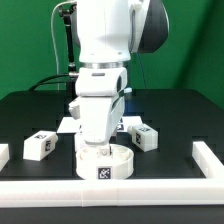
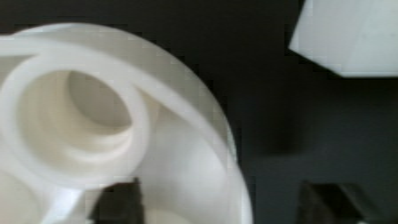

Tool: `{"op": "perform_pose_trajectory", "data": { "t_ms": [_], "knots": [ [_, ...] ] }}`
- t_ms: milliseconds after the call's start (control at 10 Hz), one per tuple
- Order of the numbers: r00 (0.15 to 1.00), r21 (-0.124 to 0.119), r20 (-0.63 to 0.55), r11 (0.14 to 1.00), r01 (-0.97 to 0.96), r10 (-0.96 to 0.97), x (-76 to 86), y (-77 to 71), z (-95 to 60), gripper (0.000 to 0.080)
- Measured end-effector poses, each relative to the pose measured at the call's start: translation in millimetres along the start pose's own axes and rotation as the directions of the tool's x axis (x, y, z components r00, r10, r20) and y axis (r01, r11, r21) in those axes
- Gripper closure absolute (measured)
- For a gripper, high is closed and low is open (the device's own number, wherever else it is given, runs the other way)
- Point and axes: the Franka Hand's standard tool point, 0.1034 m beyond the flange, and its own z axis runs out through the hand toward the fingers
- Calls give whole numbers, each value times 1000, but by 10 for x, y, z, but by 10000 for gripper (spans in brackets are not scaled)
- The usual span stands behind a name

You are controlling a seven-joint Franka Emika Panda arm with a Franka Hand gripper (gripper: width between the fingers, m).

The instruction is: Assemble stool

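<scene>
The white round stool seat point(image 1: 104, 164) lies on the black table near the front rail, with a tag on its side. My gripper point(image 1: 100, 152) is lowered right onto it. In the wrist view the seat point(image 2: 107, 110) fills the left of the frame, showing a raised ring around a round recess. My gripper point(image 2: 222, 206) straddles the seat's rim: one dark finger point(image 2: 118, 205) is inside the rim, and the other finger point(image 2: 331, 205) is outside with a dark gap to the rim. The jaws are open. One tagged white leg point(image 1: 40, 146) lies at the exterior view's left and another leg point(image 1: 141, 136) at its right.
White border rails run along the front point(image 1: 110, 192) and the exterior view's right point(image 1: 208, 156). The marker board point(image 1: 66, 125) lies behind the arm. A white blocky part point(image 2: 349, 36) shows beyond the seat in the wrist view.
</scene>
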Motion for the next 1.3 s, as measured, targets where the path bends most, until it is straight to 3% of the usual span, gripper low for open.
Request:
{"op": "perform_pose_trajectory", "data": {
  "t_ms": [100, 200, 300, 400, 500, 1000, 1300],
  "knots": [
    [1000, 0, 0, 1000, 0, 0, 0, 0, 0, 413],
    [1000, 0, 0, 1000, 0, 0, 0, -1, 1, 595],
    [1000, 0, 0, 1000, 0, 0, 0, -1, 1, 723],
    [1000, 0, 0, 1000, 0, 0, -1, -1, 1, 723],
    [1000, 0, 0, 1000, 0, 0, -1, -1, 1, 771],
    [1000, 1, 0, 1000, 2, -2, 8, -2, 2, 771],
    [999, 2, -17, 999, 44, -44, 243, 49, 9, 771]
  ]
}}
